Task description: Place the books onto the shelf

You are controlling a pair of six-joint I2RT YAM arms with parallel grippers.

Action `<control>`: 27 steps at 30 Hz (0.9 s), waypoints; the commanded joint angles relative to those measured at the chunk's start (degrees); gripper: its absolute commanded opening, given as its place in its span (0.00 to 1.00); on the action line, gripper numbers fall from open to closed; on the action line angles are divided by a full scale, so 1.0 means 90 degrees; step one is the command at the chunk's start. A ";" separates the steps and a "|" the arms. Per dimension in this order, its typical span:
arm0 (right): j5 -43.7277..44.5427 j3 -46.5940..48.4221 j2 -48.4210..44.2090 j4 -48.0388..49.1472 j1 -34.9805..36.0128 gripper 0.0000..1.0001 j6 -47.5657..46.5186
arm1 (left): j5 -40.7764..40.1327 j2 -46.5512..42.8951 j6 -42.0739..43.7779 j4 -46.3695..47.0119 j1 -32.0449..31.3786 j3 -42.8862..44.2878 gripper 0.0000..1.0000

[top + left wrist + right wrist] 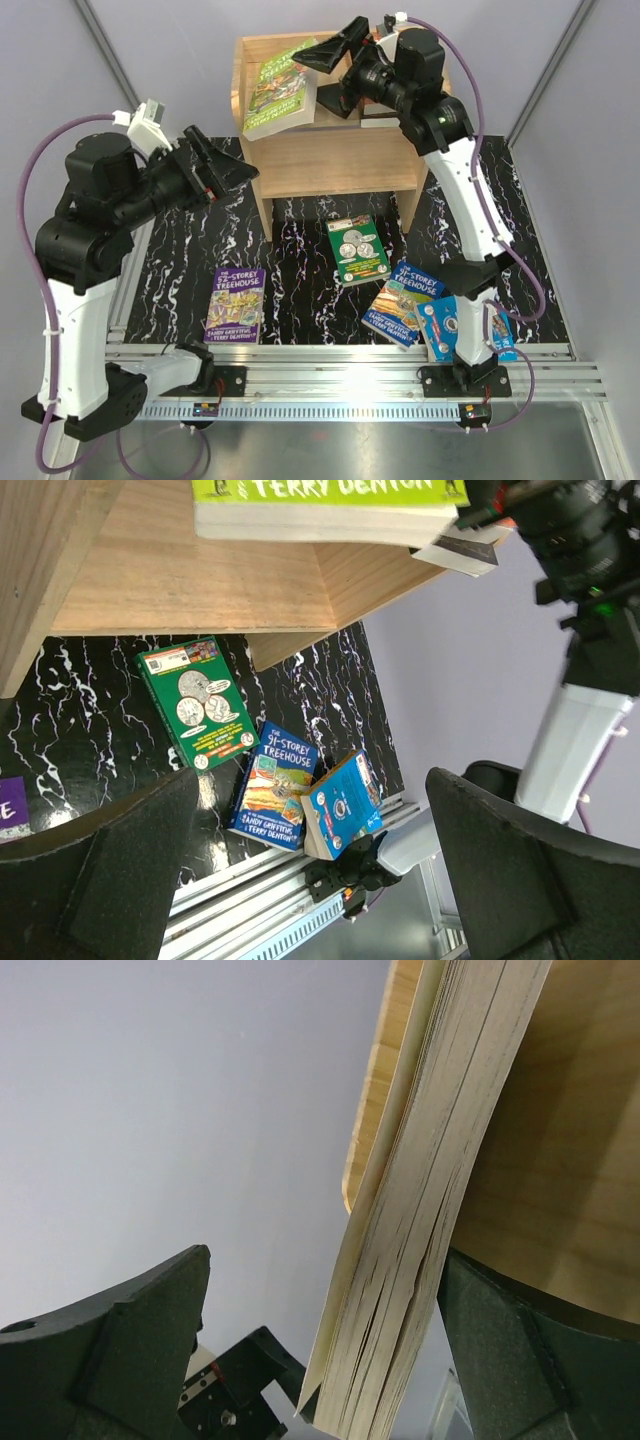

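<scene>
The shelf [340,150] is seen at the far side of the black marbled mat [300,215]. On the left part of its upper tier the green Treehouse book [280,88] is placed with its cover up. The corner of a second book [465,552] is glimpsed on the same tier beside the right arm; its title cannot be read.

The right gripper [330,75] is held at the green book's right edge with its jaws spread wide – nothing is clamped. In the right wrist view the book's page block is framed between the fingers: one finger [130,1350] is kept well apart from it, the other [520,1350] is just beside it, and whether that one touches the pages cannot be told.

The left gripper [228,165] is poised above the mat, just left of the shelf's side panel, its jaws fully parted and nothing between them.

Four books are left flat on the mat – the purple Treehouse book [238,305] at the near left, the green coin book [358,250] in the middle, the blue Treehouse book [405,300] to its near right, and the bright blue book [440,325] touching that one, partly hidden by the right arm.
</scene>
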 commanded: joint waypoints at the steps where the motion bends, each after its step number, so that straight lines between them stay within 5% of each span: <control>1: 0.0470 0.0015 -0.0893 -0.0728 -0.0113 1.00 -0.0546 | 0.0362 0.0149 0.0067 0.0513 0.0029 -0.0053 0.99; 6: 0.0685 -0.0043 -0.1138 -0.1307 -0.0123 1.00 -0.0849 | 0.0645 0.0383 0.0057 0.1049 0.0029 -0.0355 0.99; 14: 0.0441 -0.0131 -0.0652 -0.0664 -0.0006 1.00 -0.0323 | 0.0842 0.0940 -0.0031 0.1891 -0.0458 -0.0464 0.93; 19: 0.0138 0.1840 0.0541 -0.1459 0.0014 1.00 0.0147 | 0.0753 0.0882 -0.0168 0.2067 -0.0508 -0.0610 0.94; 23: 0.1365 -0.0620 -0.1414 -0.0782 0.0024 1.00 -0.0692 | 0.0773 0.0872 -0.0158 0.2105 -0.0518 -0.0629 0.94; 25: 0.1651 -0.0524 -0.1577 -0.0953 0.0024 1.00 -0.0897 | 0.0821 0.0882 -0.0274 0.2222 -0.0518 -0.0794 0.94; 27: 0.1886 0.0782 -0.1159 -0.1587 0.0024 1.00 -0.1161 | 0.0909 0.0969 -0.0333 0.2349 -0.0547 -0.0844 0.94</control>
